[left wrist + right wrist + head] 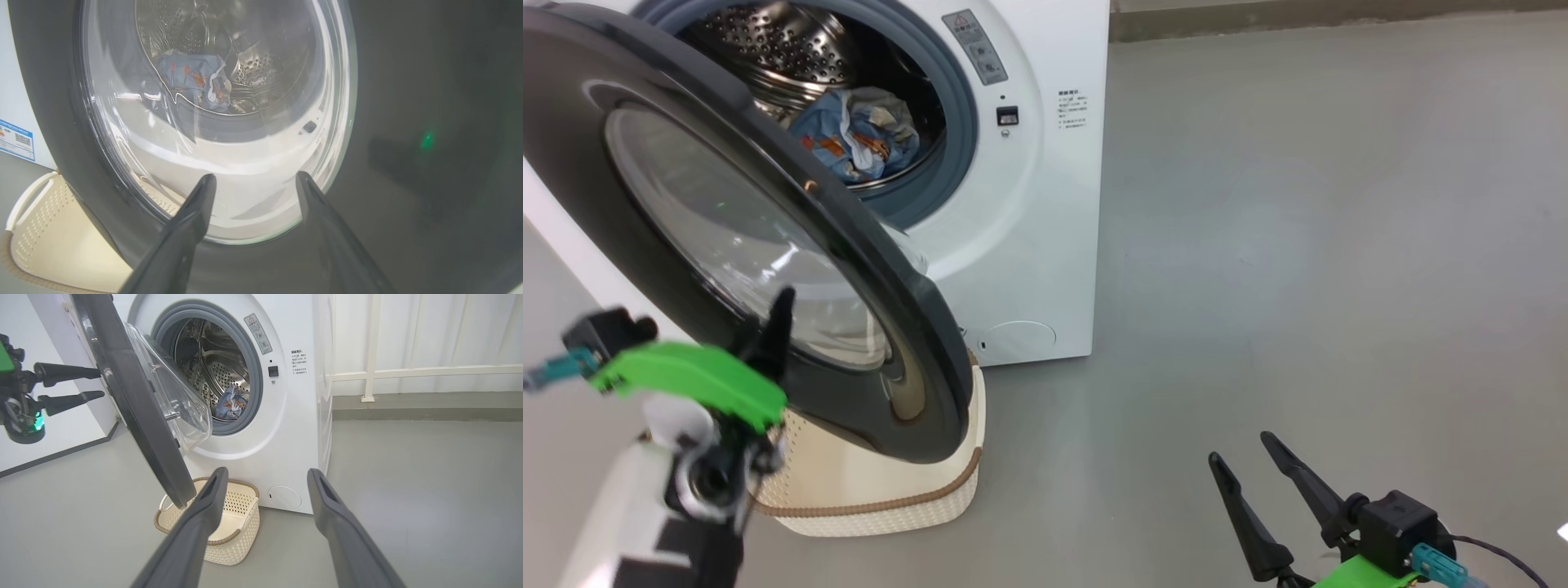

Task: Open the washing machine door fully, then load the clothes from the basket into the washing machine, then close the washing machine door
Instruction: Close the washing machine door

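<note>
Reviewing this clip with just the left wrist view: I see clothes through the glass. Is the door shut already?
Observer: No. In the right wrist view the washing machine door stands swung out, roughly halfway, over the basket.
Operator: Anything left in the basket?
Observer: The part of its inside that shows in that view holds no cloth.
Operator: Where's the other arm?
Observer: The right gripper is open and holds nothing, well above the floor, apart from the washing machine.
</note>
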